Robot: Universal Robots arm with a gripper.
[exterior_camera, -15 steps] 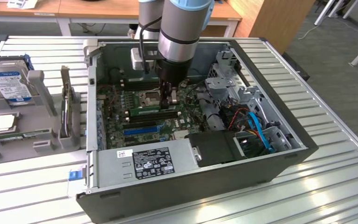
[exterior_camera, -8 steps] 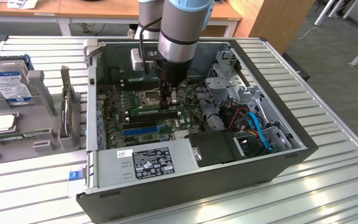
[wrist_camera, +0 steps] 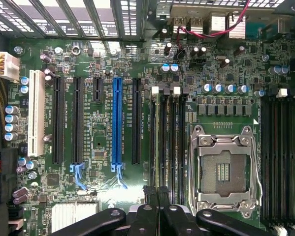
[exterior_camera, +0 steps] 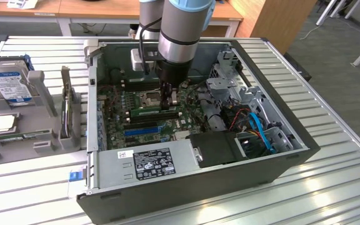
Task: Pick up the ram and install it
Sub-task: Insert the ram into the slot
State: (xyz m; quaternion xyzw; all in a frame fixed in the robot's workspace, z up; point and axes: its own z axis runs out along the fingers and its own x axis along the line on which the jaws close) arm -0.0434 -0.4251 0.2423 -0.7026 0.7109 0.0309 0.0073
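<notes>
One green memory stick (exterior_camera: 153, 111) is what I'm watching. It stands on edge in one of the long black memory slots (wrist_camera: 174, 142) on the main board, just beside the square metal processor socket (wrist_camera: 223, 169). From the wrist camera I see it edge-on as a thin green line (wrist_camera: 163, 142) running the length of its slot. I cannot tell whether it is pressed fully home.

My gripper (exterior_camera: 169, 104) hangs straight down inside the open computer case (exterior_camera: 198, 187), with its tip at one end of the stick. On the wrist camera the two black fingers (wrist_camera: 149, 196) are clenched tight together, right over that end of the stick (wrist_camera: 157, 195). I cannot tell whether they pinch its top edge or only rest on it.

Further along the board from the memory slots sit a row of black card slots, one blue slot (wrist_camera: 117, 123) and one white slot (wrist_camera: 36, 113). In the exterior view a grey power supply (exterior_camera: 148, 161) with a black-and-white label fills the near side of the case, and blue cables (exterior_camera: 258, 129) curl in the corner toward the exterior view's right.

The case rests on a slatted metal table (exterior_camera: 330, 187). On the exterior view's left a grey tray (exterior_camera: 42, 145) holds a hard drive (exterior_camera: 8, 84) standing up and a square processor chip (exterior_camera: 3, 123) lying flat, well apart from the gripper.
</notes>
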